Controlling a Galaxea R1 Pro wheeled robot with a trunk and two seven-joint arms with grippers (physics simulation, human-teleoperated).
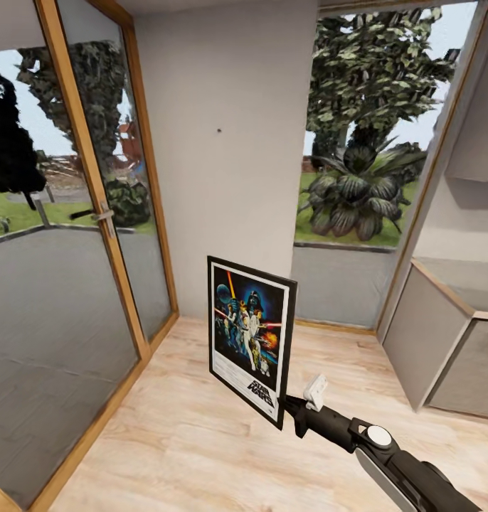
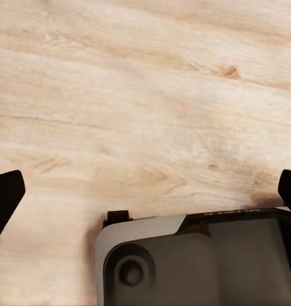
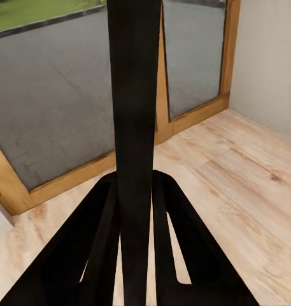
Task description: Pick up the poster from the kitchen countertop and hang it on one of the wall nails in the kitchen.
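The poster (image 1: 250,338), with its black frame, white border and Star Wars art, hangs upright in the air above the floor. My right gripper (image 1: 288,407) is shut on its lower right corner. The right wrist view shows the poster (image 3: 135,95) edge-on as a black strip clamped between the fingers (image 3: 172,210). A tiny dark wall nail (image 1: 219,131) sits on the off-white wall, well above the poster and a little to its left. My left gripper (image 2: 145,191) is open over the pale wood floor, holding nothing.
A tall wood-framed glass door (image 1: 94,213) runs along the left. A window (image 1: 365,156) with plants outside lies right of the wall panel. A grey cabinet (image 1: 443,341) stands at the right. The robot's base (image 2: 196,261) lies under the left gripper.
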